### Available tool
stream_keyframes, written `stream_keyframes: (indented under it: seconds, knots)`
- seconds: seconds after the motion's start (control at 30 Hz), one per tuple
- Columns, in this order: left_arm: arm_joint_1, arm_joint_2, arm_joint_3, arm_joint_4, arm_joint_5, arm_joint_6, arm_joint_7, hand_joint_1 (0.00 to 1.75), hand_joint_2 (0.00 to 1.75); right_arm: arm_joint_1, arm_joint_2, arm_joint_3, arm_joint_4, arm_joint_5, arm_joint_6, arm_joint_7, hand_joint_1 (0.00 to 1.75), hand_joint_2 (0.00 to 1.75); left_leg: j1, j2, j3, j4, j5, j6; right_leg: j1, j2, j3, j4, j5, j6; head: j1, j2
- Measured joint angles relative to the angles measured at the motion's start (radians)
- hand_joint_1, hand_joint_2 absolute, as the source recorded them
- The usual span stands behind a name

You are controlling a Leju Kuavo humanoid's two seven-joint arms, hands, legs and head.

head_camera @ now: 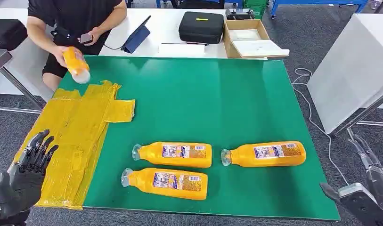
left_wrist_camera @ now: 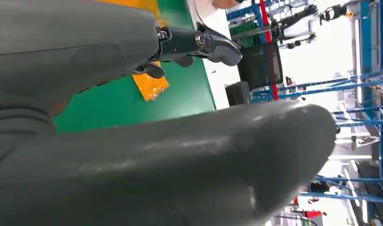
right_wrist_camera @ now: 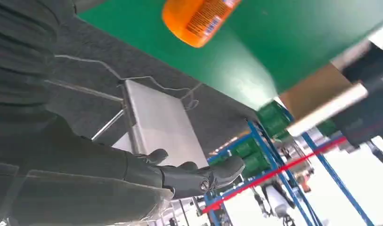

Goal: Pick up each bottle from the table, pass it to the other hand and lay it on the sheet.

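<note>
Down at the near-left corner, the left hand (head_camera: 27, 176) hangs just off the edge of the surface (head_camera: 217, 94) with its fingers spread wide and nothing in it, palm turned up beside the yellow sheet (head_camera: 74, 141) — that looks like a hand parked where it can receive a pass and lay straight onto the sheet. Over at the near-right corner the right hand (head_camera: 368, 188) is likewise off the green, fingers apart and empty, and in its wrist view the base of the right bottle (right_wrist_camera: 199, 19) sits close by, so this is probably the hand that makes the next pick. Three orange bottles lie on their sides on the green: the right bottle (head_camera: 264, 154) nearest that hand, the upper left bottle (head_camera: 173, 154) and the lower left bottle (head_camera: 166, 182) side by side and close together, all caps pointing toward the sheet. None of them is on the sheet yet. At the far left a person (head_camera: 76, 19) holds a fourth bottle (head_camera: 76, 65) in one hand just above the sheet's far end, well apart from both robot hands. By my read the cycle sits between bottles, with the right-hand reach the likely next call.
</note>
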Motion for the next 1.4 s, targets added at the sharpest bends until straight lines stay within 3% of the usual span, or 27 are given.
stream_keyframes:
  seconds: [0.23, 0.73, 0.93, 1.4]
  knots:
    - [-0.065, 0.018, -0.043, 0.022, 0.008, -0.011, 0.02, 0.0, 0.0, -0.118, -0.017, 0.054, 0.12, 0.163, 0.165, 0.081, 0.0, 1.75, 0.0, 0.0, 0.0, 0.0, 0.002, 0.0, 0.0, 0.0, 0.001, 0.0, 0.002, -0.001, 0.0, 0.0]
    - [-0.038, 0.017, -0.039, 0.016, 0.021, -0.025, 0.029, 0.0, 0.0, -0.295, 0.008, 0.209, 0.287, 0.384, 0.254, 0.101, 0.0, 1.75, 0.0, 0.0, -0.001, 0.0, 0.002, 0.0, 0.0, 0.0, 0.0, 0.0, 0.002, -0.001, 0.0, 0.0]
    - [-0.025, 0.005, -0.028, 0.01, 0.021, -0.036, 0.032, 0.0, 0.0, -0.358, 0.014, 0.254, 0.331, 0.404, 0.256, 0.1, 0.0, 1.75, 0.0, -0.001, -0.002, 0.0, 0.003, 0.001, 0.0, -0.001, -0.001, 0.001, 0.002, -0.001, 0.0, 0.0]
    - [-0.031, 0.002, -0.024, 0.009, 0.041, -0.045, 0.032, 0.0, 0.0, -0.547, -0.057, 0.383, 0.472, 0.357, 0.302, 0.085, 0.0, 1.75, 0.0, -0.002, -0.002, 0.0, 0.003, 0.002, 0.0, -0.002, 0.0, 0.0, 0.002, 0.0, 0.0, 0.0]
